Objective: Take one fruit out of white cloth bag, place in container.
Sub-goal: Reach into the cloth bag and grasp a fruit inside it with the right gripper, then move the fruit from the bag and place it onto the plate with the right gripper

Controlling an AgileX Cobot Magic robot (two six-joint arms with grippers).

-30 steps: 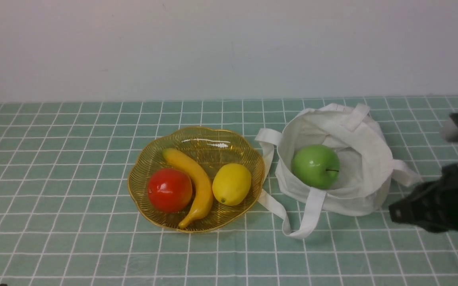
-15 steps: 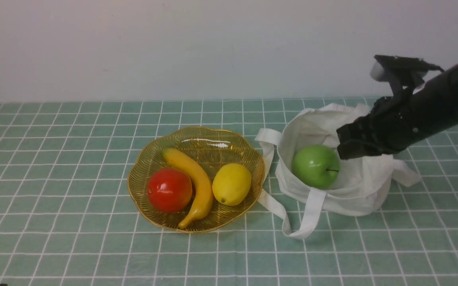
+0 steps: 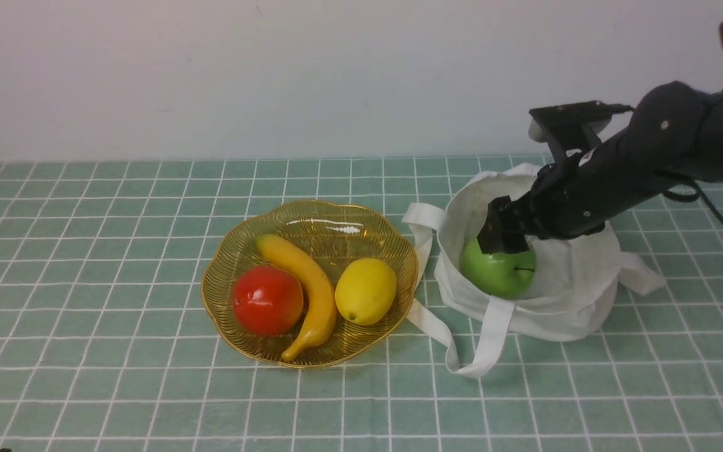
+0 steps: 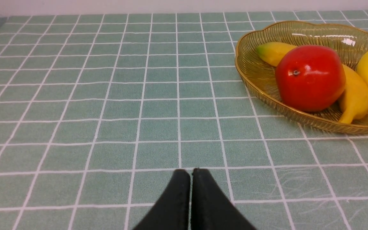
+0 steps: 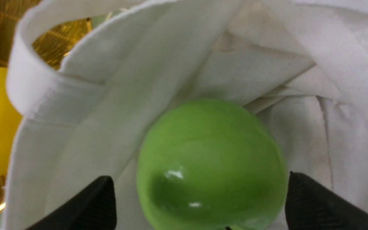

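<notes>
Front view: the fruit [image 3: 499, 274], a green apple, sits inside the white cloth bag [image 3: 578, 295], against the bag wall that faces the container [image 3: 311, 210]. The container lies on the surface [image 3: 85, 251] just beside the bag, touching or nearly touching one strap, and already carries a red fruit [image 3: 268, 300], a banana [image 3: 304, 287] and a lemon [image 3: 366, 291]. The right end effector [image 3: 503, 240] is down in the bag's mouth, at the top of the apple; its opening cannot be read from here.

Left wrist view: the left end effector [image 4: 190, 179] has its fingers pressed together, holding nothing, above bare surface on the far side of the container from the bag.

Right wrist view: the fingers [image 5: 88, 204] are spread, one on each side of the apple, with a gap on the left side only, deep within the bag's folds.

The step in hand looks like the grasp. Next would be closing squarely across the glossy apple without pinching cloth, then lifting clear of the bag's rim and straps.
</notes>
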